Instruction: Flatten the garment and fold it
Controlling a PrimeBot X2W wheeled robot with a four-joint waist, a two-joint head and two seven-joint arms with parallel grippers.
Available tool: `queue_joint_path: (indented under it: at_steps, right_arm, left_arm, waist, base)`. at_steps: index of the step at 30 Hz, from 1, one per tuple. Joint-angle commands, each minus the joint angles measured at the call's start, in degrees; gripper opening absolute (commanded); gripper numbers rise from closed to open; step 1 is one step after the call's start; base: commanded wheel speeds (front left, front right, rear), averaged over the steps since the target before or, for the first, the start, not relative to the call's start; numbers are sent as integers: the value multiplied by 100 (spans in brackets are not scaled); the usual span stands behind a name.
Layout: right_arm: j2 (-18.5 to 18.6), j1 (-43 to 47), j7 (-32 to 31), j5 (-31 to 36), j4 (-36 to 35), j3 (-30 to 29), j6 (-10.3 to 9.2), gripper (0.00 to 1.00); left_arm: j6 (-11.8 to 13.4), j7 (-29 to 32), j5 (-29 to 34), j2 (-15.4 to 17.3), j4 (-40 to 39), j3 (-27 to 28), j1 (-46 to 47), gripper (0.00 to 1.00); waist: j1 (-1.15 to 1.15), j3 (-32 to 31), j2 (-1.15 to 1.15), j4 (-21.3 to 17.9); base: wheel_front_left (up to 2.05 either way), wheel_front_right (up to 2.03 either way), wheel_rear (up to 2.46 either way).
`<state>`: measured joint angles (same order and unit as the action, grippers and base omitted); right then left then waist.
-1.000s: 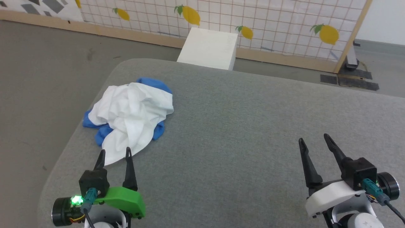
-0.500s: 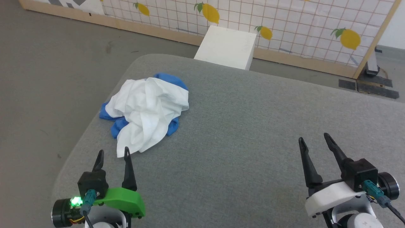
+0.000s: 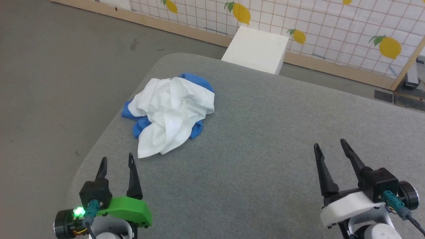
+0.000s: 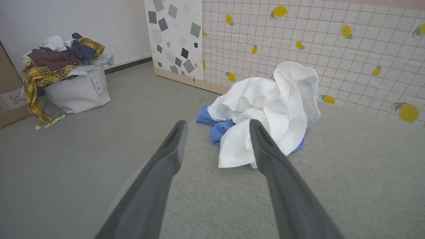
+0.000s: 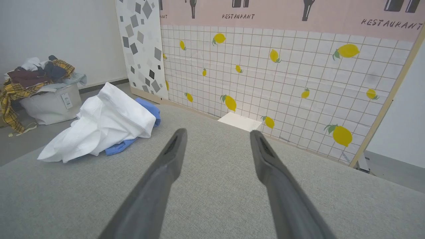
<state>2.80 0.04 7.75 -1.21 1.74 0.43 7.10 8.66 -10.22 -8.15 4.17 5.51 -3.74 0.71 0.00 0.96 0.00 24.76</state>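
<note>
The garment (image 3: 171, 111) lies in a crumpled heap near the left far corner of the grey table (image 3: 259, 139), white cloth on top and blue sleeves poking out beneath. My left gripper (image 3: 117, 161) hovers open just short of its near hem, with nothing between the fingers. In the left wrist view the garment (image 4: 269, 106) sits straight ahead beyond the fingertips. My right gripper (image 3: 329, 146) stands open and empty over the table's right side, far from the cloth. The garment (image 5: 99, 126) shows at the left of the right wrist view.
A white box (image 3: 256, 49) stands on the floor behind the table, against a lemon-patterned screen (image 3: 332, 26). A laundry basket (image 4: 66, 83) heaped with clothes sits on the floor far to the left. The table's rounded left edge (image 3: 96, 149) runs close to my left gripper.
The head camera has turned left, so the whole picture has slid right. My left gripper now sits slightly further back from the garment's hem. The garment itself has not moved.
</note>
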Motion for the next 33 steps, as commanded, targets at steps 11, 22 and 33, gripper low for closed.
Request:
queue_joint_path:
  at_steps: [11,22,33]
  right_arm:
    - [6,-61,175,-121,57,31,30,100]
    - [7,-71,291,-181,85,17,34,100]
    - [8,-96,419,-225,108,-17,37,100]
  left_arm:
    - [112,-178,-125,93,86,-24,71,100]
    - [184,-308,-258,181,146,-30,86,100]
    - [262,-436,-381,210,192,-87,127,100]
  waist:
    - [0,-24,0,313]
    - [0,-19,0,566]
    - [0,54,0,800]
  base:
    - [0,0,0]
    - [0,0,0]
    - [0,0,0]
